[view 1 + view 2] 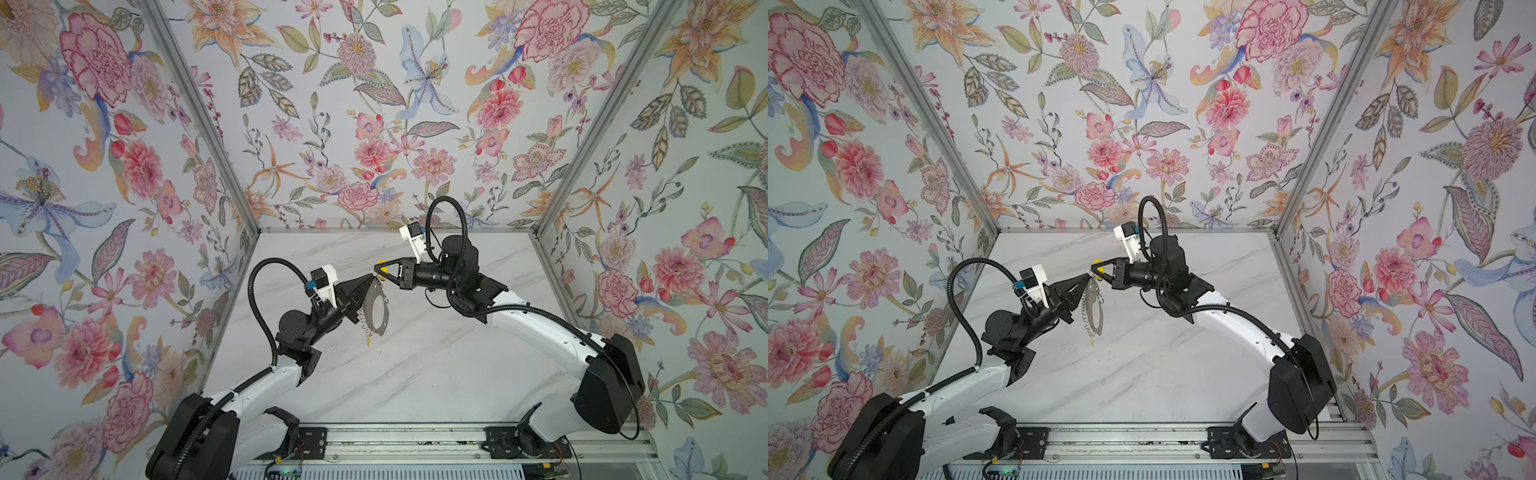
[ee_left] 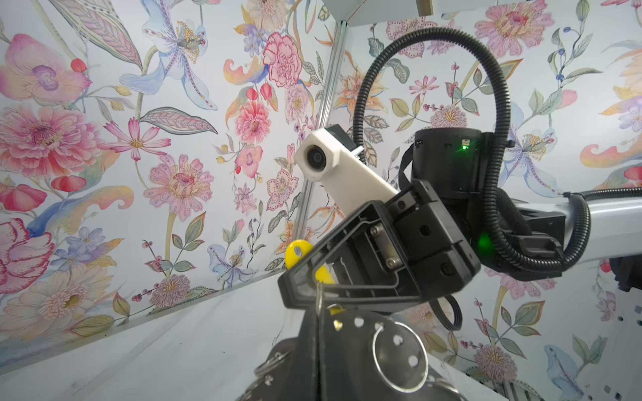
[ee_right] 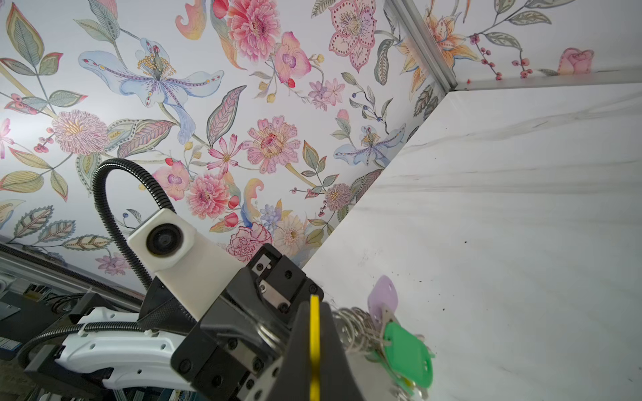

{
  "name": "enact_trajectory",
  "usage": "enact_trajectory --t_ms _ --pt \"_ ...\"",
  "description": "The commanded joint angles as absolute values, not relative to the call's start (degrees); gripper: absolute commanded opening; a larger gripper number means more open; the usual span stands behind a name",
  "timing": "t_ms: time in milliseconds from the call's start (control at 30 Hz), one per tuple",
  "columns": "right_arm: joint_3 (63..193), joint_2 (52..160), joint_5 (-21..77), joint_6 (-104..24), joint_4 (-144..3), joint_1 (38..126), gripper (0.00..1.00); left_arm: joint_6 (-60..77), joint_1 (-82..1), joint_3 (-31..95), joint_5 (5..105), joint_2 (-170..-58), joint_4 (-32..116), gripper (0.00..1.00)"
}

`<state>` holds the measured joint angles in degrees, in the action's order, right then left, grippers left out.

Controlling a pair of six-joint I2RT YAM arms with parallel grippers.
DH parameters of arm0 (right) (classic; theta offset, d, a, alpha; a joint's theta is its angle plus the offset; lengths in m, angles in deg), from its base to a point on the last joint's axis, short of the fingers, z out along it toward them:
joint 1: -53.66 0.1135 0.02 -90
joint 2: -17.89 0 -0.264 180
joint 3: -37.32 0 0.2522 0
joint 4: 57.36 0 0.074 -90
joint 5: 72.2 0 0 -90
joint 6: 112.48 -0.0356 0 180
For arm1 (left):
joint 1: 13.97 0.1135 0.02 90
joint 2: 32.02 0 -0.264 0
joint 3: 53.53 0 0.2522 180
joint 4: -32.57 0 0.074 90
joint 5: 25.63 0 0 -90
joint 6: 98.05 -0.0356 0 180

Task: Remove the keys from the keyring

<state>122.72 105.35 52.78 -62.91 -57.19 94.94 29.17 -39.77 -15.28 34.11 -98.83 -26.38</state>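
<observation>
**Locked together in mid-air**

The left gripper (image 1: 370, 278) is clamped tight on the upper edge of the keyring (image 1: 372, 292), which hangs above the marble table (image 1: 415, 374). The right gripper (image 1: 380, 269) is closed on a yellow-tagged key (image 2: 297, 251) at that same edge. A green-tagged key (image 3: 410, 354) dangles nearby.

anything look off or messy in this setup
Dark specks are scattered over the middle of the white table. Otherwise nothing stands out: the left fingers hold the keyring, and the right fingers pinch a yellow-tagged key.
</observation>
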Motion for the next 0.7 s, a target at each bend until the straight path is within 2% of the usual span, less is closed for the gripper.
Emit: enact_trajectory --t_ms 0,133,433,667 --pt "123.2 106.8 51.9 -64.2 -57.9 94.7 0.0 34.4 -39.3 -14.3 42.2 -101.4 -47.4 0.0" --pt "123.7 106.9 51.5 -64.8 -56.8 94.8 0.0 40.4 -39.3 -11.7 42.0 -108.2 -56.4 0.0" --pt "124.3 109.9 52.6 -67.6 -52.8 95.7 0.0 41.1 -40.4 -4.5 42.6 -113.2 -56.5 0.0" --pt "123.2 109.0 51.4 -69.0 -50.5 94.2 0.0 46.6 -40.3 0.5 38.2 -116.1 -56.5 0.0"
